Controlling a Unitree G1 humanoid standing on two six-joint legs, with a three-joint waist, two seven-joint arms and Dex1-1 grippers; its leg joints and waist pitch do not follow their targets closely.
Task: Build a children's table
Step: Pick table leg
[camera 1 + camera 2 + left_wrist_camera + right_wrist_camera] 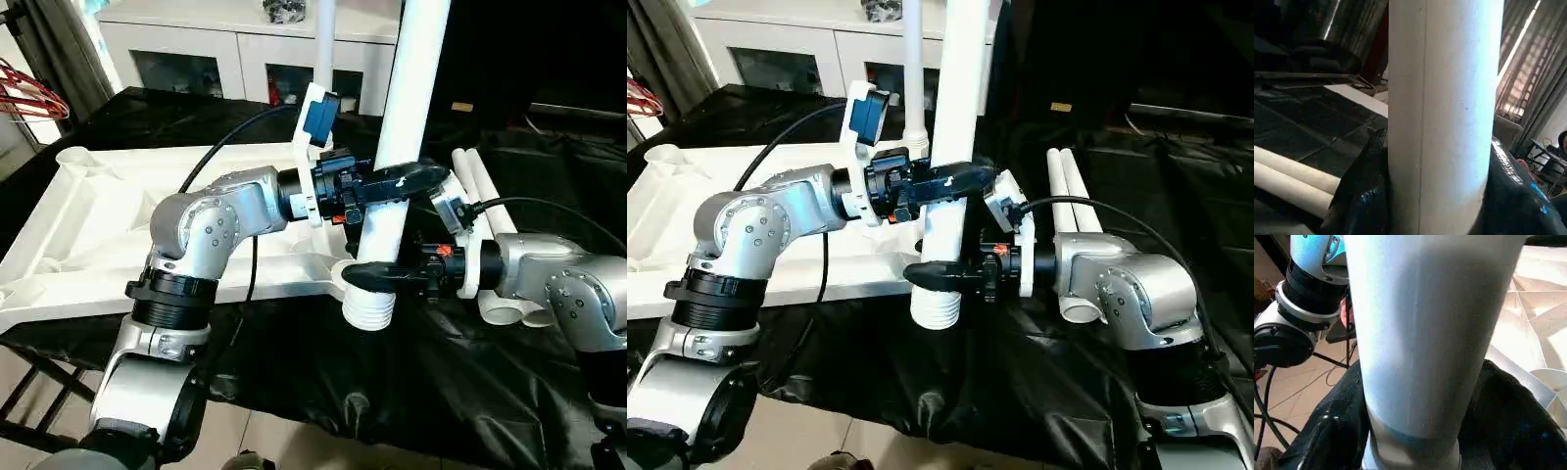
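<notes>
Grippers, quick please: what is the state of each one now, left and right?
Left gripper: closed on the upright white leg, higher up.
Right gripper: closed on the same leg, lower, just above its ribbed end.

My two head views look forward and down over the desk's [441, 392] near edge, sharing the upright leg [407, 117] and tabletop [98, 225]; my wrist cameras sit pressed close against that leg, left facing the spare legs [1288, 178], right facing the tabletop's ribs
</notes>
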